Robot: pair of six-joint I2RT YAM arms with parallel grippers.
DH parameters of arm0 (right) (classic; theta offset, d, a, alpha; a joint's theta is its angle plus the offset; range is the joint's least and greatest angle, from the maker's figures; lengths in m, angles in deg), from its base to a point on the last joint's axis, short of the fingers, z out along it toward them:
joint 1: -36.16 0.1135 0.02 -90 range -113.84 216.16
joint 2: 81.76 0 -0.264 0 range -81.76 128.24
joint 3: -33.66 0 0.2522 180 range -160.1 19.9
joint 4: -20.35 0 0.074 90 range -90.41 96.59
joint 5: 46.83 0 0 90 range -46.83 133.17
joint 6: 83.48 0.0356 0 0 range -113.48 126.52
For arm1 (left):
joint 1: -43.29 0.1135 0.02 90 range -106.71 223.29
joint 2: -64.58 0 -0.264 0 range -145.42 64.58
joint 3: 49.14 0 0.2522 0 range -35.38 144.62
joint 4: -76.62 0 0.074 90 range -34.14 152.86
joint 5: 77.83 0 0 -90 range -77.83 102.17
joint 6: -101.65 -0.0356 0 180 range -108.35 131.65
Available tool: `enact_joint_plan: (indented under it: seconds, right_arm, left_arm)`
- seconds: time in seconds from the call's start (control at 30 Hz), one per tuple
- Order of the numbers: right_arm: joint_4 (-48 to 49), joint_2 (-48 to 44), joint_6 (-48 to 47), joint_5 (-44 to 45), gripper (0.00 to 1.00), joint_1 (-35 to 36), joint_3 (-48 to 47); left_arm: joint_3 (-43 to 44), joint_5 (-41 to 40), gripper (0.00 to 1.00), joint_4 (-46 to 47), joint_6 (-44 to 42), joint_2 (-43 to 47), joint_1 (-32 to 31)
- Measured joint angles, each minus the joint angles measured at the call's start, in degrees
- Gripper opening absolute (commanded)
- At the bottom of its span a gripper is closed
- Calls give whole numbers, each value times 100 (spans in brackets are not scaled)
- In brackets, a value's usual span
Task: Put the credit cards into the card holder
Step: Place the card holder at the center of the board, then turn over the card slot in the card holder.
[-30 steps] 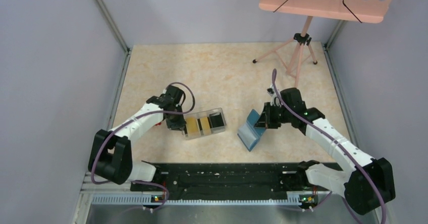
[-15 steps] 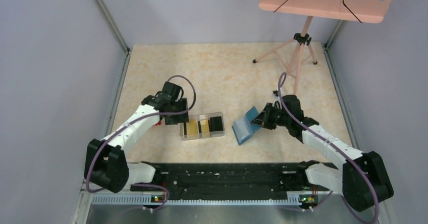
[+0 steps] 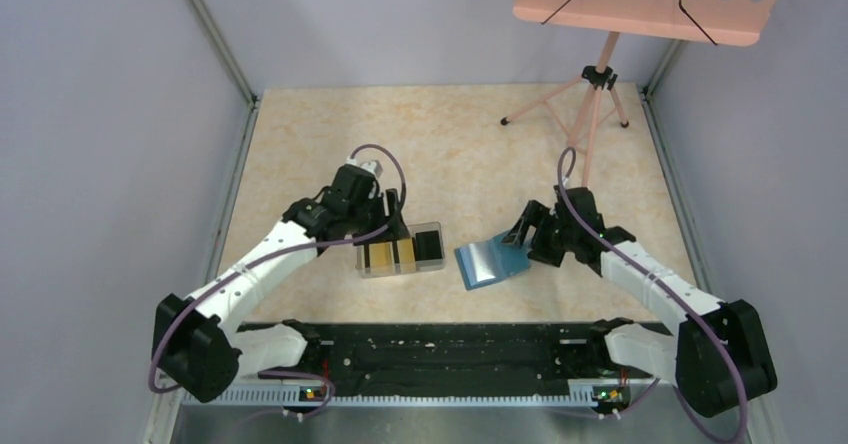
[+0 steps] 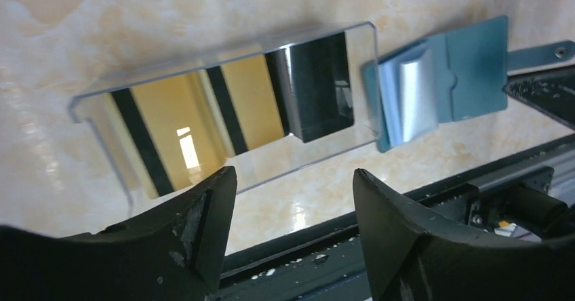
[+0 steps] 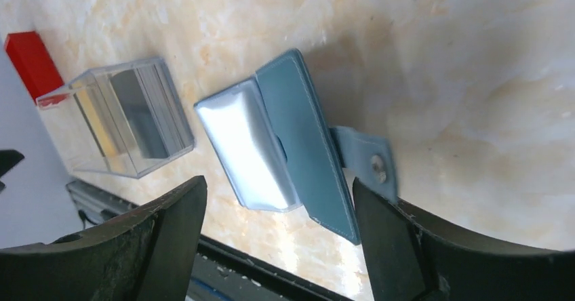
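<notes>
The credit cards stand in a clear plastic box (image 3: 400,249): gold ones with dark stripes (image 4: 183,121) and a black one (image 4: 319,87). The teal card holder (image 3: 490,261) lies open on the table just right of the box, its pale shiny inner pocket (image 5: 244,145) up and its strap tab (image 5: 369,162) pointing toward my right arm. My left gripper (image 3: 392,222) hovers over the box's far edge, open (image 4: 291,179), with nothing between its fingers. My right gripper (image 3: 528,234) is open (image 5: 278,189) at the holder's right side, its fingers straddling the holder's near end without gripping it.
A small red object (image 5: 30,60) lies beyond the clear box on the left. A pink music stand's tripod (image 3: 590,104) stands at the back right. A black rail (image 3: 450,349) runs along the near table edge. Grey walls close in both sides.
Both grippers have opened. My right gripper let go of the card holder, which dropped from tilted to lying flat. My left arm swung right, over the box's far side.
</notes>
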Motion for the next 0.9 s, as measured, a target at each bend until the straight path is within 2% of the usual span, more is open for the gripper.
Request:
enact_joint_plan:
  seconds: [0.2,0.27,0.37,0.5,0.6,0.73,0.9]
  right_arm:
    - [-966,-144,-793,739,79,-55,-1010]
    - [-1167,-186,-1073,826,75,-59,-1325]
    - [-1279,-195,-1434,660,64,-59,-1644]
    - [-1268,-15,-1679,98,36,-59,-1668]
    - [-1032,361,-1692,-415,24,-59,-1473]
    - [-758,914,-1635,-984,17,-50,-1099]
    - [-345,1438,-1565,-1458,14,68,-988]
  left_arm:
    - [136,96,68,380,433,-691,-750]
    - [214,105,68,481,527,-953,-966]
    - [372,142,67,647,664,-1320,-1292]
    - [817,260,57,863,804,-1947,-1711]
    - [1340,308,51,914,817,-2540,-1954]
    - [2085,310,43,885,802,-3309,-2162]
    - [2337,315,42,824,826,-3762,-2227]
